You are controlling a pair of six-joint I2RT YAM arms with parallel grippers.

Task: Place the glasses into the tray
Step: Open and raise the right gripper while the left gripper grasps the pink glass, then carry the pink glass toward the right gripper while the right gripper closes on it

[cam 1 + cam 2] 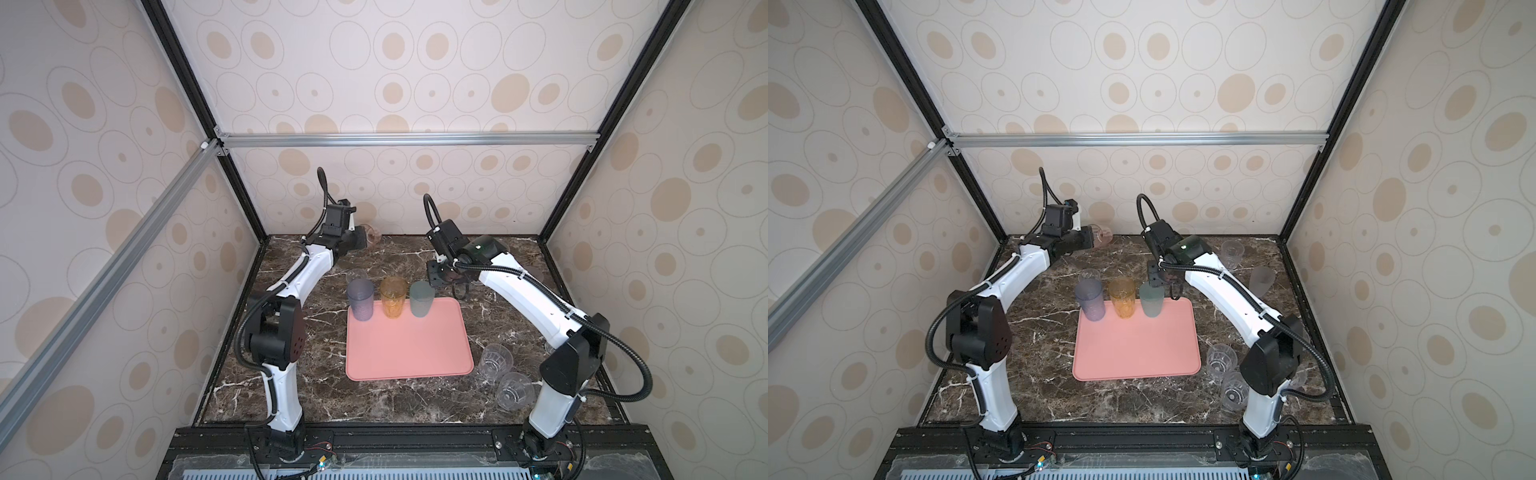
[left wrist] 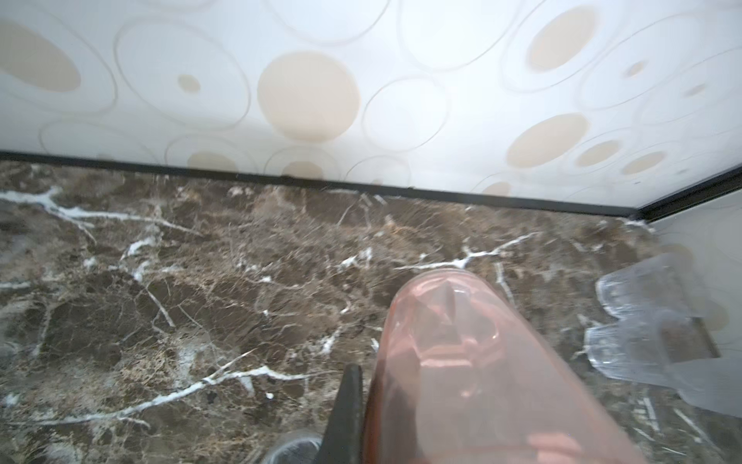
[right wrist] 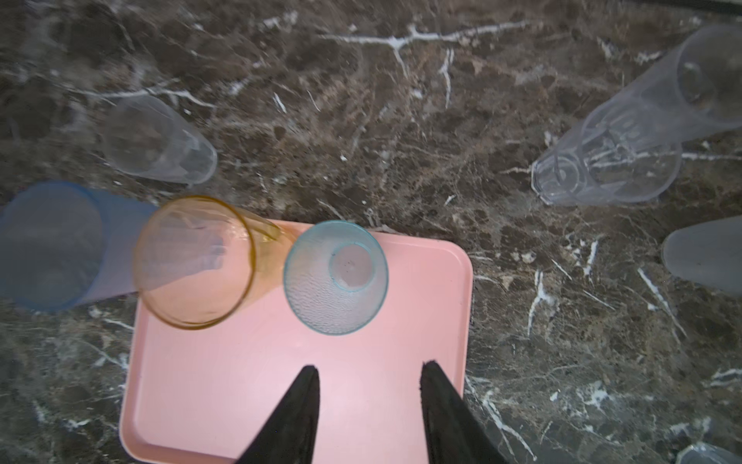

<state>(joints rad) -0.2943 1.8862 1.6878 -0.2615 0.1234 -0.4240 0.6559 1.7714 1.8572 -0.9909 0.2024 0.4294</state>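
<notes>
1. worktop (image 1: 324, 291): dark, white-veined marble look, faintly glossy.
2. tray (image 1: 409, 349): smooth matt plastic.
3. teal tumbler (image 3: 335, 281): translucent, pebbled wall.
4. amber tumbler (image 3: 196, 261): translucent, finely gridded.
5. pink tumbler (image 2: 461, 361): glossy, faceted.
6. frame rail (image 1: 407, 139): brushed metal.

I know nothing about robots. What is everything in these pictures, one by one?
tray: one, salmon pink, table centre.
grey-blue tumbler: one, grey-blue, tray's far left corner.
amber tumbler: one, amber, tray's far edge.
teal tumbler: one, teal, tray's far edge, right of amber.
pink tumbler: one, pink, sideways near the back wall.
clear tumblers: at least six, clear or frosted, on the table: one behind the grey-blue, three back right, two near right.
table: one, dark brown marble, under everything.
arms: two, white and black, flanking the tray.
left tool: one, black, shut on the pink tumbler.
right tool: one, black, open above the tray near the teal tumbler.
</notes>
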